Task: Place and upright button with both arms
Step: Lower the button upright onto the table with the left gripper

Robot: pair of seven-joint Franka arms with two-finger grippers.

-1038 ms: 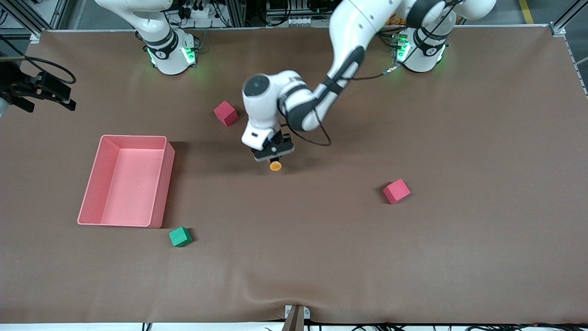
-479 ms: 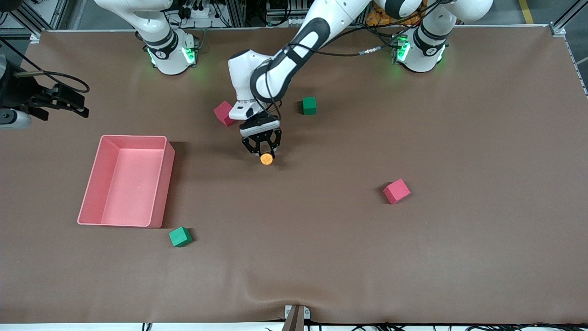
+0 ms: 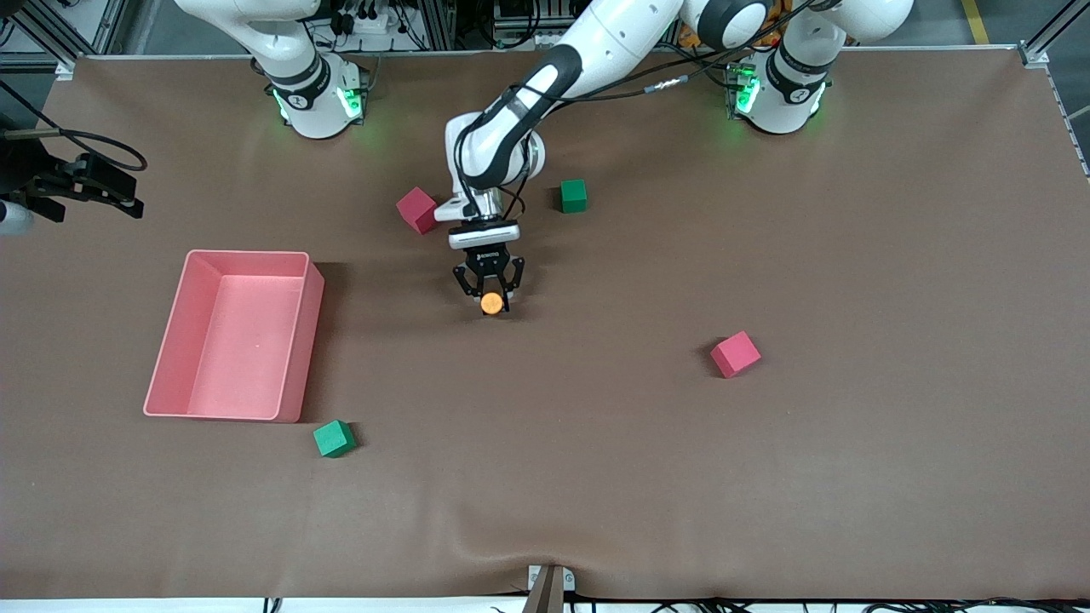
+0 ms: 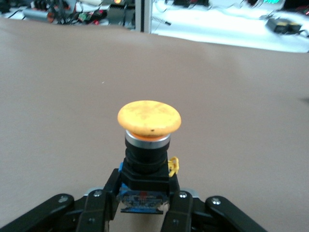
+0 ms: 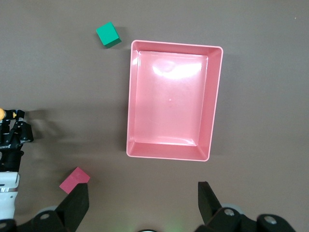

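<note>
Front view showed the left hand (image 3: 490, 295) low over the middle of the desk (image 3: 596, 468), pinching the button (image 3: 491, 302) by its black body. Left wrist view confirmed the grip: both fingers (image 4: 99, 205) pressed against the blocky base of the button (image 4: 148, 145), with the orange cap pointing away from the wrist. Whether the button touched the desk could not be determined.

The right hand (image 5: 142, 205) waited high over the right arm's end of the desk, above the pink tray (image 5: 169, 154), fingers spread and empty.

Other items on the desk:
- a red cube (image 3: 418, 209) and a green cube (image 3: 573, 195), both farther from the front camera than the button;
- a second red cube (image 3: 735, 353), toward the left arm's end;
- a second green cube (image 3: 333, 438), just beside the tray's (image 3: 294, 340) nearer corner.

Step in hand, as judged: placement of the button by the left arm. The button appeared to be held sideways, cap toward the front camera, not upright. The next move probably called for lowering it to the desk, releasing it, and then bringing the right hand across to help tip it onto its base.
</note>
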